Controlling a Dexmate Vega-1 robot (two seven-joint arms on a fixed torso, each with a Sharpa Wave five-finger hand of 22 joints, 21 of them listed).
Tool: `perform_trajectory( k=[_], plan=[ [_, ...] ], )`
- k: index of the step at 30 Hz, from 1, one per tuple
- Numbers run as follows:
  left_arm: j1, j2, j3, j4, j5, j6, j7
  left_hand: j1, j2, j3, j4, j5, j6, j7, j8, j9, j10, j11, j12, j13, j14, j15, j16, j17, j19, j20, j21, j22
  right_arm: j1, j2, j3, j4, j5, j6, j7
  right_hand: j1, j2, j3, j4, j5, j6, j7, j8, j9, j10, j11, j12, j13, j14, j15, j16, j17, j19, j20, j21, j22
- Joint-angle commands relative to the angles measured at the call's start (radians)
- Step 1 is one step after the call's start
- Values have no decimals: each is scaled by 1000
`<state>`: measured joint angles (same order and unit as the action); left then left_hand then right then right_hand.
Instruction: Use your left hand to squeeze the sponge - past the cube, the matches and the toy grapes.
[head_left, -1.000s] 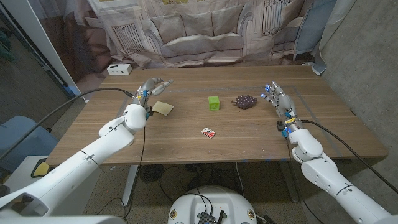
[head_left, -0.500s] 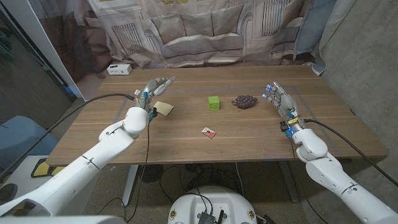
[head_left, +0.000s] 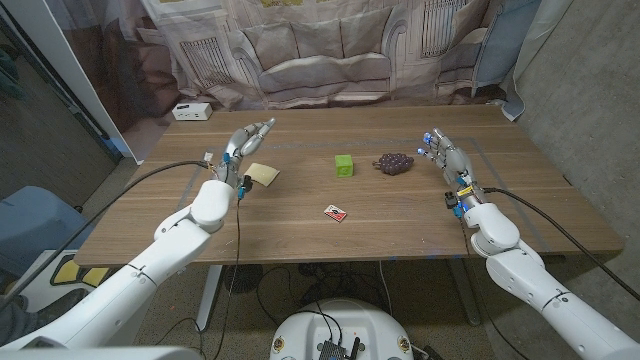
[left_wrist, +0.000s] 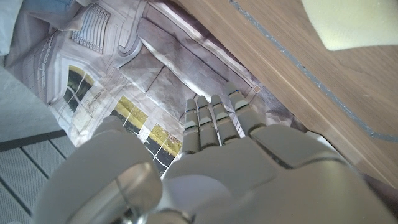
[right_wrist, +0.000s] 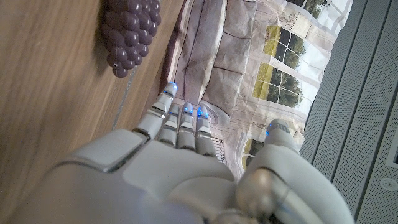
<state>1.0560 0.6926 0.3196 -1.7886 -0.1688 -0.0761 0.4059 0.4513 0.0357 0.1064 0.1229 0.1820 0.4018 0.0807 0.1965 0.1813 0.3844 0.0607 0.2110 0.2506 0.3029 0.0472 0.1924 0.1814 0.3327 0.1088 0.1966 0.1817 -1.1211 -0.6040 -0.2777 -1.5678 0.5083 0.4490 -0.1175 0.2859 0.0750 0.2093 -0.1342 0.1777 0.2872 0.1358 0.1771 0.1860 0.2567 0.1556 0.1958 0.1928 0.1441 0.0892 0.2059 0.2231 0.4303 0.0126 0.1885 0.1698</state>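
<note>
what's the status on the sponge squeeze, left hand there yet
Left hand open, beside sponge, not gripping. Right hand open, idle near toy grapes. Nothing between left hand and sponge.

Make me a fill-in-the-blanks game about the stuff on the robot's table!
1. The cube on the table is coloured ____.
2. The yellow sponge lies closest to the robot's ____ hand.
3. The toy grapes lie between the cube and the robot's ____ hand.
4. Of the cube, the grapes and the matches, the one nearest the robot's edge of the table is the ____.

Missing words: green; left; right; matches
</note>
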Motion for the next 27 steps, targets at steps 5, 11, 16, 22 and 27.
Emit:
perform_trajectory(
  k=[5, 11, 16, 22, 27],
  plan=[
    [40, -36, -10, 45, -118, -166, -99, -5, 8, -6, -2, 9, -20, 12, -11, 2, -16, 20, -5, -5, -13, 12, -9, 1, -15, 5, -2, 0, 47, 6, -18, 45, -23, 24, 21, -2, -13, -7, 3, -2, -3, -2, 7, 2, -2, -1, -2, 3, -3, 3, -1, 3, -6, 0, -1, 3],
    [19, -68, 6, 81, -152, -217, -140, -13, 5, -11, -3, 8, -57, 16, -21, 2, -46, 26, -14, -11, -39, 23, -15, 1, -28, 10, -4, 0, 72, 7, -23, 72, -20, 38, 45, -7, -18, -12, 4, -1, -20, 0, 4, 2, -18, -1, -7, 3, -20, 5, -6, 3, -26, -1, -6, 3],
    [20, -93, 11, 103, -154, -260, -137, -21, 3, -16, -4, 7, -86, 19, -24, 2, -70, 27, -19, -16, -59, 22, -16, 1, -43, 10, -7, 0, 93, 11, -34, 99, -15, 43, 69, -16, -26, -20, 7, 0, -58, -11, 0, 1, -59, -15, -14, 3, -62, -2, -16, 2, -65, -3, -10, 3],
    [18, -128, 18, 151, -189, -317, -161, -32, 0, -22, -4, 8, -126, 19, -28, 1, -96, 31, -23, -22, -88, 27, -19, 1, -66, 7, -11, 0, 125, 19, -53, 149, 3, 58, 124, -27, -38, -30, 7, 2, -101, -16, 1, 0, -125, -19, -19, 2, -129, -17, -26, -1, -137, -13, -14, 3],
    [8, -164, 27, 212, -224, -352, -179, -38, -1, -25, -4, 8, -142, 18, -26, 1, -114, 22, -24, -26, -105, 26, -19, 1, -80, 4, -12, 0, 144, 27, -64, 184, 29, 69, 170, -30, -39, -33, 8, 4, -140, -12, -5, 0, -163, -22, -22, 1, -161, -15, -27, -3, -165, -23, -14, 3]
  ],
)
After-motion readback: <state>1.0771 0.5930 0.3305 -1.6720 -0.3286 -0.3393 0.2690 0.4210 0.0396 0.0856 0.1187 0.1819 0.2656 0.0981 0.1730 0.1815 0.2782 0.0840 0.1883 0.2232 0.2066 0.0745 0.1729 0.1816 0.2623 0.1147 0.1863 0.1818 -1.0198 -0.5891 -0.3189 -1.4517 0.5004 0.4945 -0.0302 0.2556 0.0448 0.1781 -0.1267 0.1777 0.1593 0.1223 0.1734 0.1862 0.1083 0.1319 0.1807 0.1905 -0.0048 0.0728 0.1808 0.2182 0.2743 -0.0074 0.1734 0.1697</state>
